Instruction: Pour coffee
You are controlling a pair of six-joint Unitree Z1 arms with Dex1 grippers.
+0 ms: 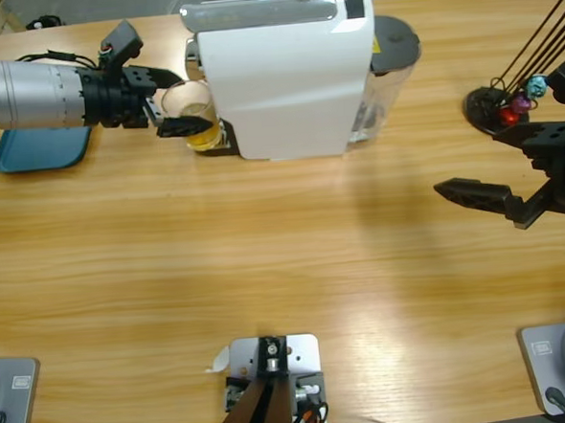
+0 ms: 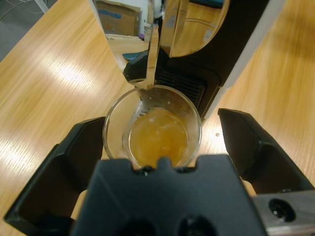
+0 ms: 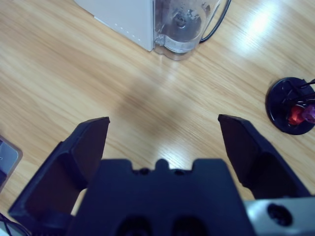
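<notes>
Left claw [image 2: 160,147] around coffee [image 2: 158,135] tumbler [image 2: 115,132]

A white coffee machine [image 1: 284,77] stands at the far side of the wooden table [image 1: 266,251]. It has a grey top panel [image 1: 261,11], and a clear water tank [image 1: 385,90] with a dark lid is at its right end. A black cable [image 3: 220,19] goes out from the tank side. A blue tray [image 1: 39,150] lies near the left edge. At the right, a black round stand [image 1: 492,108] holds thin dark rods and some coloured capsules [image 1: 523,101].
</notes>
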